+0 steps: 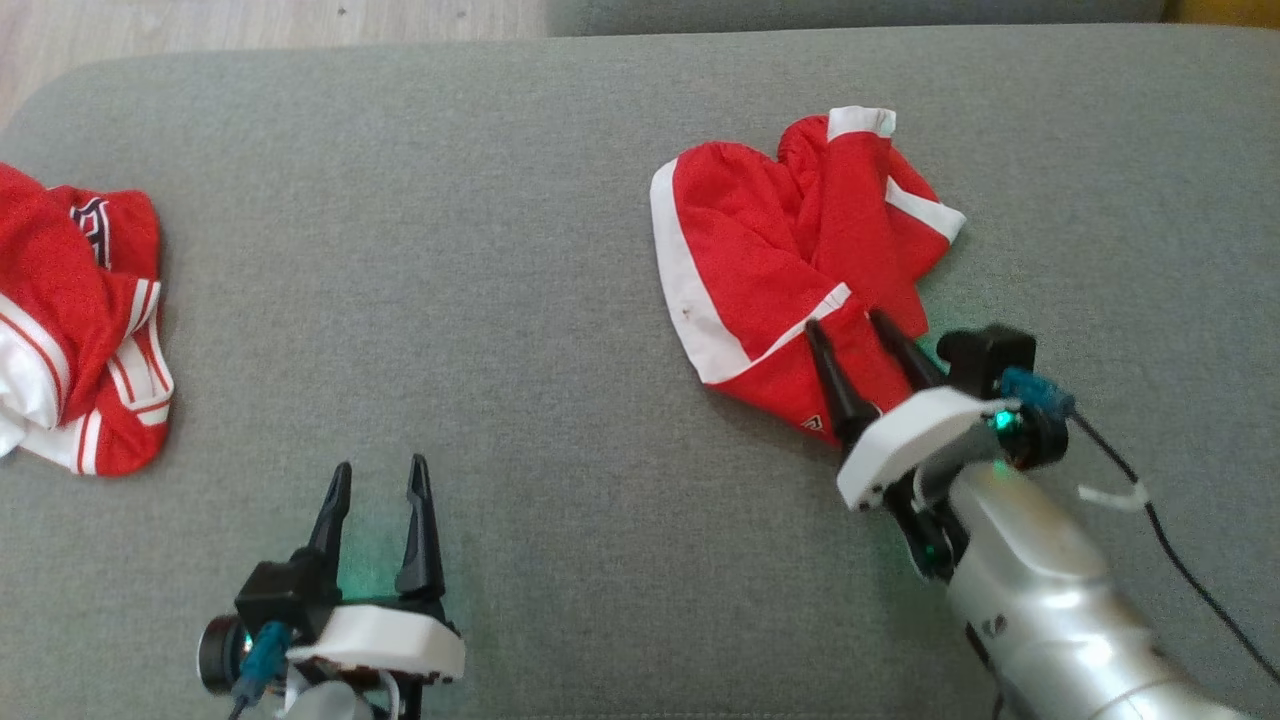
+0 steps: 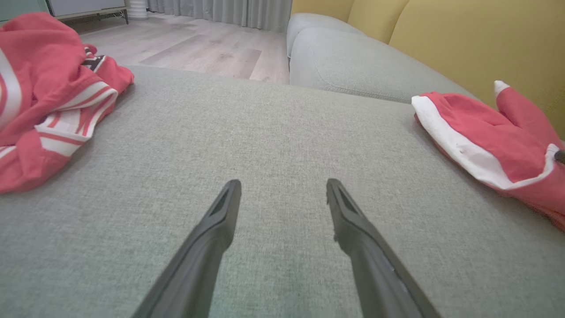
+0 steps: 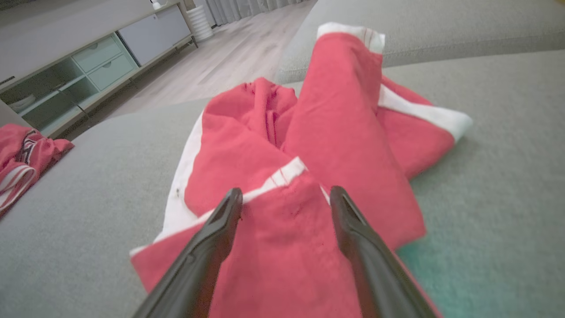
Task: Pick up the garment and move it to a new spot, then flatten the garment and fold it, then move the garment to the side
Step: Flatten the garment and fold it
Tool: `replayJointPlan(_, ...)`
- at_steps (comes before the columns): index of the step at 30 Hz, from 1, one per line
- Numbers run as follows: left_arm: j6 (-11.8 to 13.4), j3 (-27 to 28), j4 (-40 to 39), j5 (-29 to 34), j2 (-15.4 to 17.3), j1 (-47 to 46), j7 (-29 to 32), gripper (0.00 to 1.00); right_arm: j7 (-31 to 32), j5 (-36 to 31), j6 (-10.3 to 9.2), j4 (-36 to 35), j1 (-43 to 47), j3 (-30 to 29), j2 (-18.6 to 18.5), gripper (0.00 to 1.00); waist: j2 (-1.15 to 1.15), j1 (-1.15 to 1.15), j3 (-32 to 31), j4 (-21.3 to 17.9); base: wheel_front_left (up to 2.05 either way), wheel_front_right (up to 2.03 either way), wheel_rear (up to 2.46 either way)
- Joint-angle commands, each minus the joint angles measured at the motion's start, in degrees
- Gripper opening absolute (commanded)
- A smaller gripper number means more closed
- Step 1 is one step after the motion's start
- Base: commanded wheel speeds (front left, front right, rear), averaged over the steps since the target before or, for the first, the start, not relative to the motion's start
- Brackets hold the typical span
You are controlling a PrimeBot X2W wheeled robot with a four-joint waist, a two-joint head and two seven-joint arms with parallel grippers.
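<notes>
The garment is red cloth with white trim, lying crumpled on the grey cushion right of centre. My right gripper is open, its two dark fingers spread over the garment's near lower part. In the right wrist view the garment lies under and ahead of the right gripper, with red cloth showing between the fingers; whether they touch it I cannot tell. My left gripper is open over bare cushion at the lower left. In the left wrist view the left gripper holds nothing, and the garment lies far right.
A second red garment with white stripes is bunched at the cushion's left edge. Wooden floor lies beyond the far edge. A yellow sofa back and a low cabinet stand farther off. A black cable trails from my right wrist.
</notes>
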Motion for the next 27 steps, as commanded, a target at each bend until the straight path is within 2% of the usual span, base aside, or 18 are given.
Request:
replayJointPlan(1, 0.3, 1.3, -1.5, 0.0, 0.2, -2.3, -0.3, 1.00, -0.4, -0.2, 0.21, -2.0, -2.9, 0.4, 0.7, 1.00, 0.00, 0.00, 0.1, 0.2, 0.00, 0.00, 0.00)
replayJointPlan(24, 0.1, 0.5, -0.8, -0.2, 0.2, -2.7, -0.3, 1.00, -0.5, 0.3, 0.21, 2.3, -2.7, 2.6, 0.7, 0.99, 0.00, 0.00, 1.2, 1.9, 0.00, 0.00, 0.00)
replayJointPlan(25, 0.0, 0.5, -0.7, -0.2, 0.2, -2.8, -0.3, 1.00, -0.5, 0.2, 0.21, 2.4, -2.7, 2.6, 0.7, 0.84, 0.00, 0.00, 1.3, 2.0, 0.00, 0.00, 0.00)
replayJointPlan(26, 0.0, 0.4, -0.7, -0.1, 0.2, -2.9, -0.3, 1.00, -0.5, 0.1, 0.21, 2.4, -2.7, 2.5, 0.7, 0.74, 0.00, 0.00, 1.3, 2.1, 0.00, 0.00, 0.00)
replayJointPlan(27, -0.1, 0.4, -0.7, 0.0, 0.2, -2.9, -0.3, 1.00, -0.5, -0.1, 0.21, 2.2, -2.7, 2.2, 0.7, 0.50, 0.00, 0.00, 1.3, 2.2, 0.00, 0.00, 0.00)
